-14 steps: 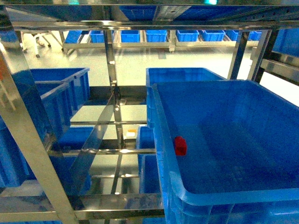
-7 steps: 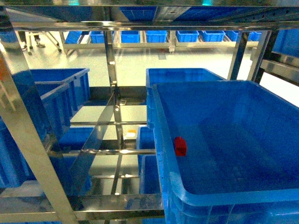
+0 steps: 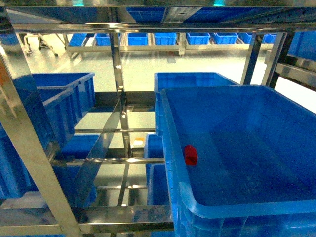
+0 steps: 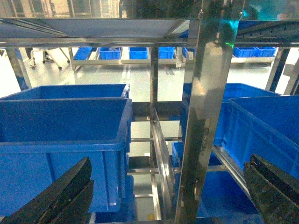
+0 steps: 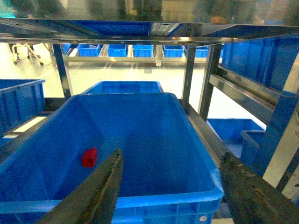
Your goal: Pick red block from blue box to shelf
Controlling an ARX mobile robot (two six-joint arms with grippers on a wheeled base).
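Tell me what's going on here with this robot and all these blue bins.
Nothing is being held yet. The red block lies inside the big blue box, close to its left wall, on the steel shelf. The right gripper hangs open just outside the box's near rim, above it. The left gripper is also open, off to the side, facing a shelf post and other blue bins.

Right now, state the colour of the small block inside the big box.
Glossy red block, clearest in the right wrist view.
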